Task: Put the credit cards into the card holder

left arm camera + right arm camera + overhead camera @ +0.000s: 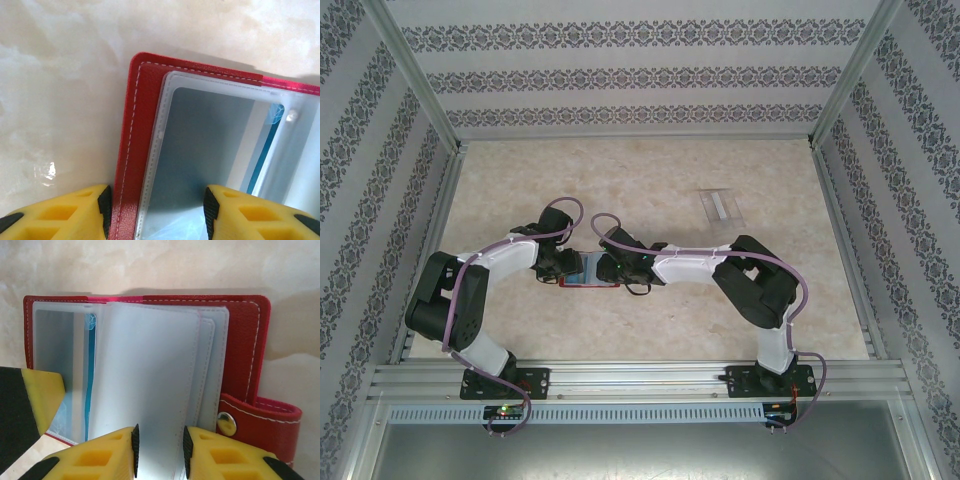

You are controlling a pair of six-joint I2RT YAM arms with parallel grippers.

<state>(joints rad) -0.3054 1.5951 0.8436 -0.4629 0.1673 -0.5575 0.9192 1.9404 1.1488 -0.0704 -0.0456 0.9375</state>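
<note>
Card holder (pixel 592 270) mostly covered from above; cropped at both wrists.
Top view: only a sliver shows between left gripper (pixel 565 268) and right gripper (pixel 618 270); jaw gaps too small to read there. One clear plastic piece (pixel 720 206), well beyond the right gripper's tip, is faint, its surface detail too small to tell. Left wrist: both fingers (pixel 55 212) cut off by the bottom edge; the holder runs out of frame past the finger that lies over it; pad contact with the red cover unclear. Right wrist: a clear leaf (pixel 145 380) passes between the fingers (pixel 225 455), gripped or merely beneath them, cannot tell; sleeve or card, cannot tell either. Snap strap (pixel 260 415) cropped just outside one finger.
</note>
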